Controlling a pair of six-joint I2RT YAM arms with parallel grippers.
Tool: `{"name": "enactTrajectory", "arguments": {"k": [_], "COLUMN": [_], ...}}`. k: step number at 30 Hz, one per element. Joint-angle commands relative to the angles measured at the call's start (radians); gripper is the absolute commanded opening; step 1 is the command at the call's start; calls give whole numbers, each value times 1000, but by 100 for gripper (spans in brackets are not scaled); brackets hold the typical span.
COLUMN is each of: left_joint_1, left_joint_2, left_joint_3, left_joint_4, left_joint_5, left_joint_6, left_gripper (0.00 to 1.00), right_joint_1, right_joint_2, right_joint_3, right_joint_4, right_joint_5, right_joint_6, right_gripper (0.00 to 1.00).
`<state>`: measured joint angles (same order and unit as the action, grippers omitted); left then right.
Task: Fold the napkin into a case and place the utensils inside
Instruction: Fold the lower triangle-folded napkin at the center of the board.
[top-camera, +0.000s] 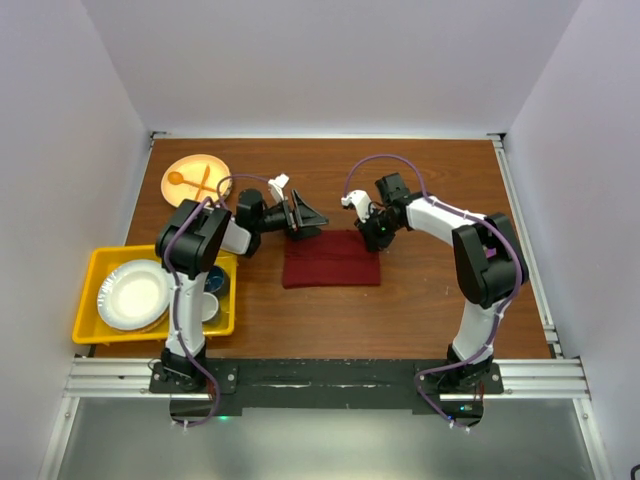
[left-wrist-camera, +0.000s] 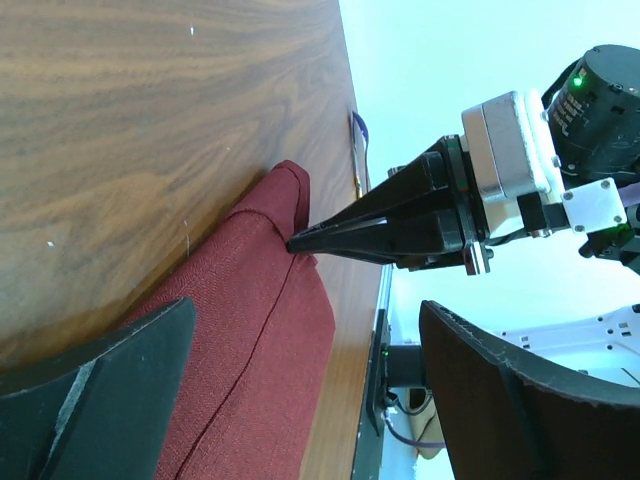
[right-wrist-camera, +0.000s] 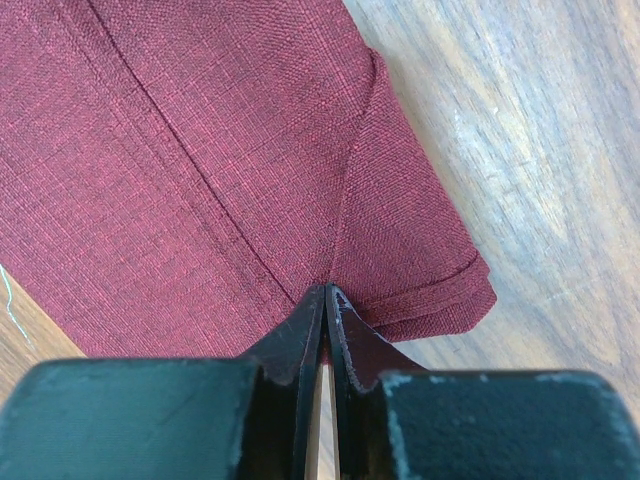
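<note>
Worktop (top-camera: 430, 300) of brown wood carries the napkin (top-camera: 331, 258) near its middle, folded to a maroon rectangle. Its long axis runs left to right, between the two arms. The cloth lies just on the near side of both grippers, so each meets it at the far edge. The right gripper (top-camera: 371, 238) is clamped on the far right corner, fingers pressed together with a pleat of cloth rising into them. The left gripper (top-camera: 303, 225) stands wide apart at the far left corner, which is the end nearer that arm. In its wrist view the cloth runs between its fingers, though whether they touch it cannot be told. The next fold probably turns on this gripper closing on the far edge beside the right one. The slim utensils lie on the plate beyond the napkin's left end.
</note>
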<state>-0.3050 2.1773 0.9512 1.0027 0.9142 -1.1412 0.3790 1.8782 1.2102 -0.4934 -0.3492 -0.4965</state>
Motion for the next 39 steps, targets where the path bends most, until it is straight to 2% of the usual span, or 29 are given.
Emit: {"name": "enactTrajectory", "arguments": {"k": [1, 8, 9, 11, 14, 15, 17, 18, 21, 24, 31, 35, 39], "left_joint_1": [21, 17, 17, 1, -45, -58, -103, -118, -166, -184, -215, -230, -241], "left_joint_2": [29, -148, -166, -172, -169, -160, -145, -123, -74, -27, 44, 67, 94], "left_joint_3": [27, 141, 146, 141, 138, 135, 126, 130, 147, 153, 237, 274, 330], "left_joint_4": [-177, -458, -526, -533, -515, -448, -363, -308, -219, -141, -130, -174, -272], "left_joint_5": [-35, -35, -50, -61, -81, -81, -81, -87, -106, -130, -163, -198, -213], "left_joint_6": [127, 351, 363, 357, 309, 279, 183, 161, 81, 3, -26, -15, 17], "left_gripper": [100, 100, 100, 97, 72, 55, 33, 17, 5, 5, 6, 10, 8], "right_joint_1": [-6, -5, -6, -6, -6, -6, -5, -6, -6, -5, -6, -5, -5], "right_joint_2": [68, 49, 44, 29, 4, -2, -8, -17, -36, -47, -41, -39, -37], "right_joint_3": [-18, -34, -40, -60, -101, -109, -123, -126, -144, -156, -161, -158, -161], "right_joint_4": [-27, -11, -7, 13, 59, 67, 85, 88, 105, 116, 134, 131, 128], "right_joint_5": [95, 88, 87, 76, 67, 65, 64, 59, 50, 44, 18, 12, 12], "right_joint_6": [-16, -14, -14, -11, -7, -7, -7, -8, -17, -36, -34, -33, -27], "right_gripper": [9, 9, 9, 9, 9, 9, 9, 9, 9, 9, 9, 10, 10]}}
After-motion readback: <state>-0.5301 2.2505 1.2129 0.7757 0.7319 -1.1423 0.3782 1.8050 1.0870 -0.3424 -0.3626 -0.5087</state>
